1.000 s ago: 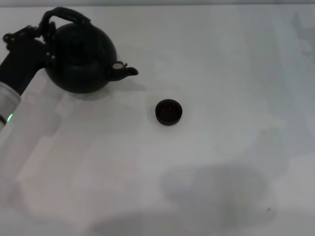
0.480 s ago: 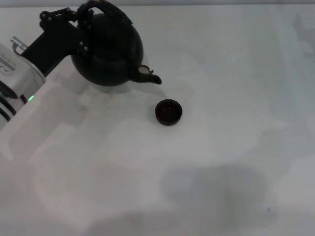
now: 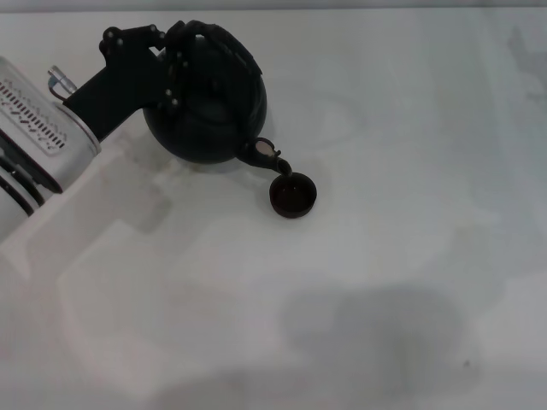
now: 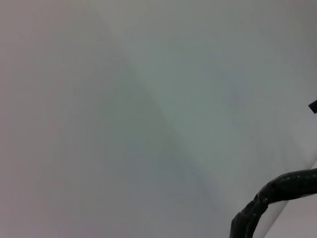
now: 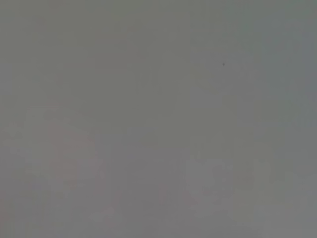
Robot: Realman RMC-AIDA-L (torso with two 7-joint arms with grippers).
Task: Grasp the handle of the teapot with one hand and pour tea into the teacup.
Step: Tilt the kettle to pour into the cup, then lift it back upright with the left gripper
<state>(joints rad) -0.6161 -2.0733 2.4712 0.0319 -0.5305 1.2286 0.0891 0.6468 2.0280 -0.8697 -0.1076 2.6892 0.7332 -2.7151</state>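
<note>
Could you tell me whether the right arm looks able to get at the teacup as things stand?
Probably not cleanly. The teacup sits on open white table on its right, but the teapot, held by the left gripper, has its spout hanging right over the rim. The right arm is out of view.

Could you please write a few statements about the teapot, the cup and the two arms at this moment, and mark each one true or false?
1. The large round matte black teapot is tilted, its stubby spout angled down towards the tiny dark handleless teacup. True.
2. The teacup lies tipped on its side. False: it stands upright on the white table, its opening facing up.
3. The left gripper is at the thick black arched handle and holds the teapot up. True.
4. The right gripper steadies the teacup. False: the right gripper appears in no view; nothing touches the cup's sides.
5. The spout's tip is far from the cup. False: it sits just at the cup's rim.
</note>
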